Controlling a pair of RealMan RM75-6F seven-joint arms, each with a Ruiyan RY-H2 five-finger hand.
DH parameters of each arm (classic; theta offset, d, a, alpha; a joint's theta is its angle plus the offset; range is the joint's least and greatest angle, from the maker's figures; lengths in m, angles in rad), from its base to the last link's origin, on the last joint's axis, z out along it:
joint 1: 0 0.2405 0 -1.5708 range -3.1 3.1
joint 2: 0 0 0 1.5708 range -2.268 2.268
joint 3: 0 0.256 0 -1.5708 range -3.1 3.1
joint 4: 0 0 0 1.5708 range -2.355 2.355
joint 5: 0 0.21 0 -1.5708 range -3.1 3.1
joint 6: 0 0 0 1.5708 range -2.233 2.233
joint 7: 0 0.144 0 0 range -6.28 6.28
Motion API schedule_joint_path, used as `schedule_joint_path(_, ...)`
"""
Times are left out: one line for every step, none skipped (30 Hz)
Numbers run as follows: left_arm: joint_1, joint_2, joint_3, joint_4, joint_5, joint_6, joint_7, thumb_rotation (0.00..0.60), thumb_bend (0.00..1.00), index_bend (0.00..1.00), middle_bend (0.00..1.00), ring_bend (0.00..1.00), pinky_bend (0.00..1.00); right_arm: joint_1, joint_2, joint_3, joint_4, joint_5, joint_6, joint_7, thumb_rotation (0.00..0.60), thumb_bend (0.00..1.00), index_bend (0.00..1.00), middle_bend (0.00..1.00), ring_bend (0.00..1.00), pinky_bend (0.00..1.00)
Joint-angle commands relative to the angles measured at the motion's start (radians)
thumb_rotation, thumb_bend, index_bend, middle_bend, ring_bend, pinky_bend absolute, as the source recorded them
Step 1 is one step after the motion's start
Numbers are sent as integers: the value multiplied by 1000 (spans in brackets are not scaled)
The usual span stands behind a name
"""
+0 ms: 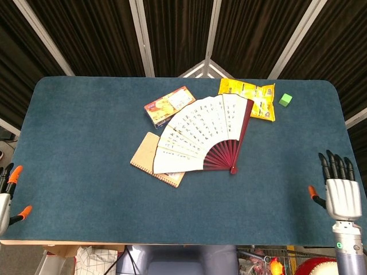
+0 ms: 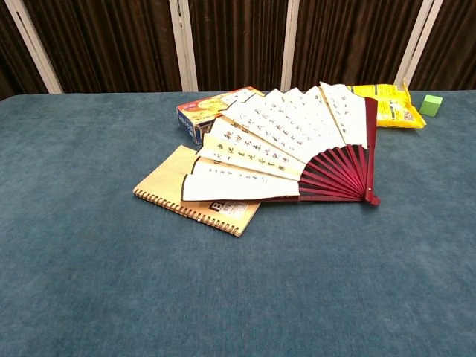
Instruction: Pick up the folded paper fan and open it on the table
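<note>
The paper fan [image 1: 202,136] [image 2: 286,145] lies spread open at the middle of the blue table, white leaf with black writing and dark red ribs meeting at its pivot on the right. Its left part rests on a notebook. My left hand [image 1: 6,197] shows at the far left edge of the head view, by the table's front corner, fingers apart and holding nothing. My right hand [image 1: 340,192] is at the front right edge, fingers straight and apart, also holding nothing. Both hands are far from the fan. The chest view shows neither hand.
A tan spiral notebook [image 1: 147,156] [image 2: 172,186] lies partly under the fan. A colourful box [image 1: 166,105] [image 2: 202,111] sits behind it. A yellow snack bag [image 1: 252,96] [image 2: 390,102] and a small green cube [image 1: 285,99] [image 2: 430,104] lie at the back right.
</note>
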Motion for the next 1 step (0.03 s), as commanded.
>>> schedule_joint_path(0, 1, -14, 14, 3, -10, -14, 600, 103, 32, 0, 0, 0, -18, 21, 16, -25, 18, -19, 29, 600, 290, 61, 60, 74, 69)
